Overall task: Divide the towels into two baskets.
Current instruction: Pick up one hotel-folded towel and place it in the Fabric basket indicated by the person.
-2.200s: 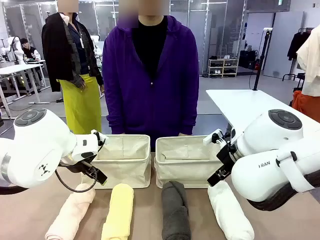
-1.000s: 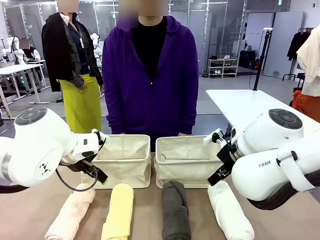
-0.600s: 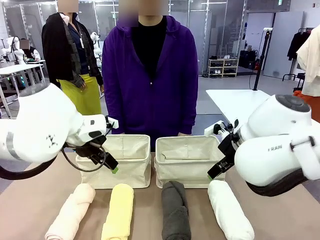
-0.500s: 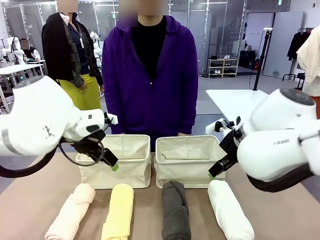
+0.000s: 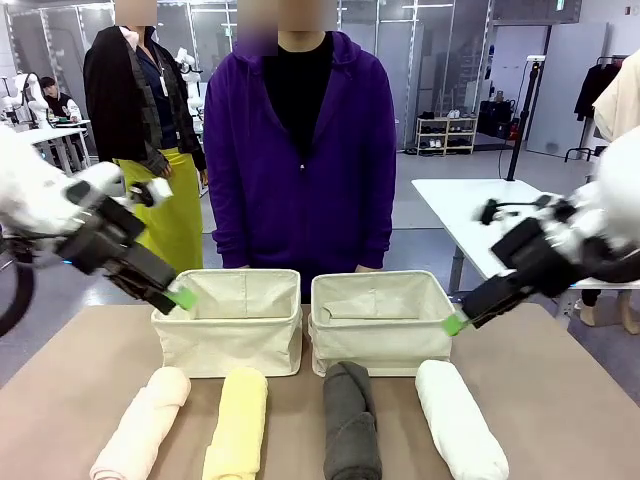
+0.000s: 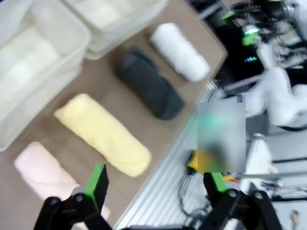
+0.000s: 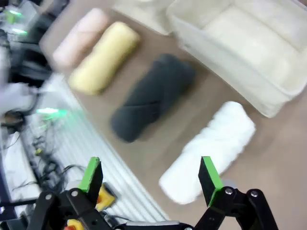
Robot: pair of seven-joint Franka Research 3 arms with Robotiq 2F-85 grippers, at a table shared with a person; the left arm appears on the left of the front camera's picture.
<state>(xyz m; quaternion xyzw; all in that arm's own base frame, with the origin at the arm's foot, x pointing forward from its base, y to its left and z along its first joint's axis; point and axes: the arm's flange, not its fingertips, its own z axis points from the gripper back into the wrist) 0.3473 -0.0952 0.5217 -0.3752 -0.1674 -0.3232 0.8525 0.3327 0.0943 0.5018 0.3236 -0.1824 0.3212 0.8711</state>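
Observation:
Four towels lie side by side in front of two cream baskets: pink (image 5: 140,425), yellow (image 5: 237,425), dark grey (image 5: 352,420) and white (image 5: 460,420). The left basket (image 5: 228,345) and right basket (image 5: 370,345) stand side by side, with no towel showing in them. My left gripper (image 5: 170,295) hangs open beside the left basket's outer rim, holding nothing. Open as well, my right gripper (image 5: 460,320) hovers by the right basket's outer corner, above the white towel. The left wrist view looks down past its open gripper (image 6: 156,184) on the yellow towel (image 6: 103,134). The right wrist view shows its open gripper (image 7: 149,177) above the white towel (image 7: 211,148).
A person in a purple hoodie (image 5: 300,160) stands close behind the baskets, hands out of sight. Another person in a yellow skirt (image 5: 165,205) stands farther back left. A white table (image 5: 480,205) is at the back right. The brown tabletop (image 5: 80,380) has bare room at both sides.
Both arms have risen and swung outward, the left to the left and the right to the right. Their grippers stayed open. The towels and baskets have not moved.

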